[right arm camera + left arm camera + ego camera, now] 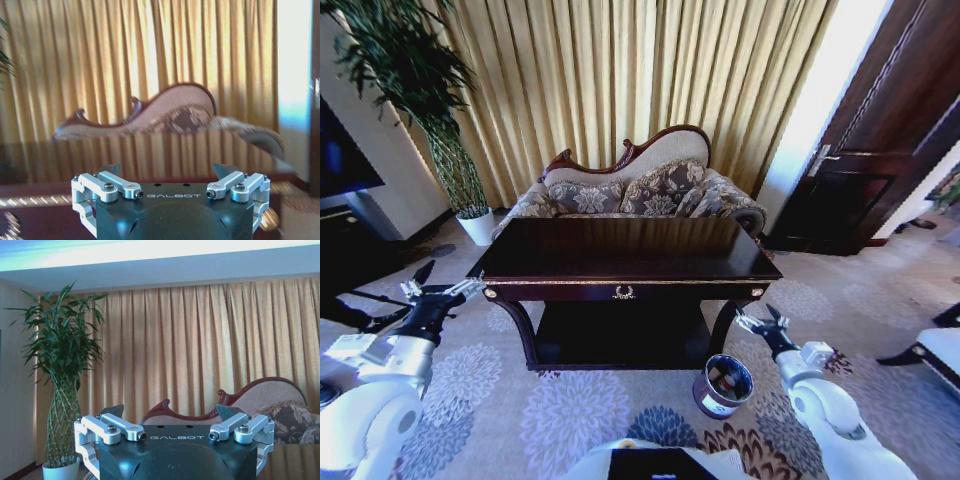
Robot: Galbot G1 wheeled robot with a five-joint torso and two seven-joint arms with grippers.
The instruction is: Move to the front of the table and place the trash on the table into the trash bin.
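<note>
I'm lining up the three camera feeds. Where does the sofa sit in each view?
Head view: sofa at centre, behind the table.
Left wrist view: its carved back past that gripper's open fingers, toward the picture's edge.
Right wrist view: across the middle, beyond the tabletop.
Shared landmark: the gold curtain.

Table [625, 262] sits centre, straight ahead of the robot, long side facing it, lower shelf [620, 345] under the top. Sofa [640, 190] directly behind the table, curtains [620, 80] behind the sofa. Potted plant [455, 150] stands left of the sofa, behind the table's left end. Door [880, 140] at far right, behind the table's right end. Trash bin [723, 385] on the carpet just in front of the table's right front leg, upright. Left gripper [438, 288] hangs off the table's left front corner; right gripper [760, 325] hangs before the right front leg, above and just right of the bin.
</note>
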